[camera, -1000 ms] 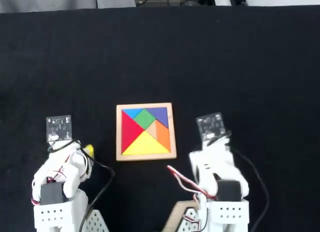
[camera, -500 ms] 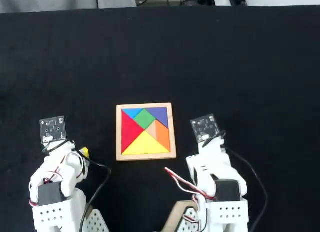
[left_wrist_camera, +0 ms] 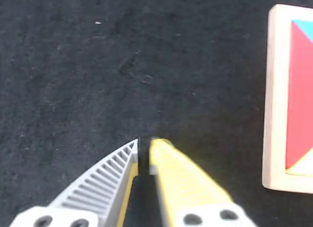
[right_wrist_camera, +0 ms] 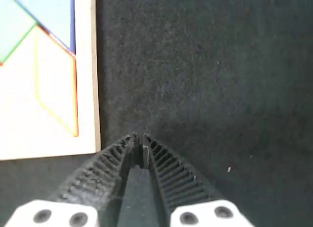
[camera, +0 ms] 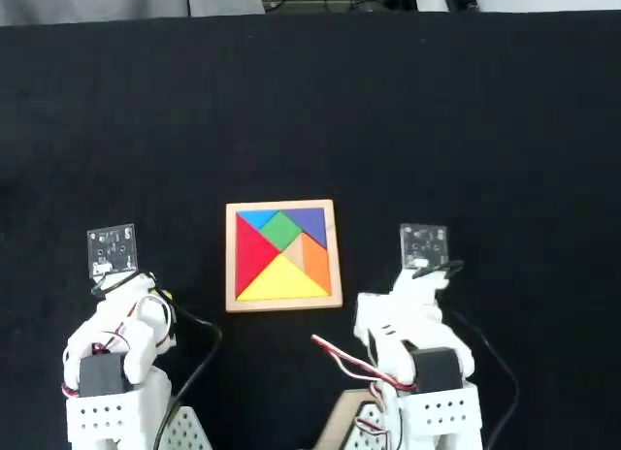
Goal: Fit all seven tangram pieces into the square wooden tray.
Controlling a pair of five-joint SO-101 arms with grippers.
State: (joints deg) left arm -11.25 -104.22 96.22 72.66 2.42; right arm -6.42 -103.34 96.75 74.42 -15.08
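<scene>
All seven tangram pieces (camera: 279, 261) seem seated in the square wooden tray (camera: 231, 261) on the tabletop (camera: 408, 130), so the left end effector (left_wrist_camera: 145, 145) and right end effector (right_wrist_camera: 140, 138), both closed and empty, should avoid nudging it.

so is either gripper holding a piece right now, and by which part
Nothing is held. The left gripper and the right gripper are both shut and empty beside the wooden tray, where the pieces lie.
</scene>
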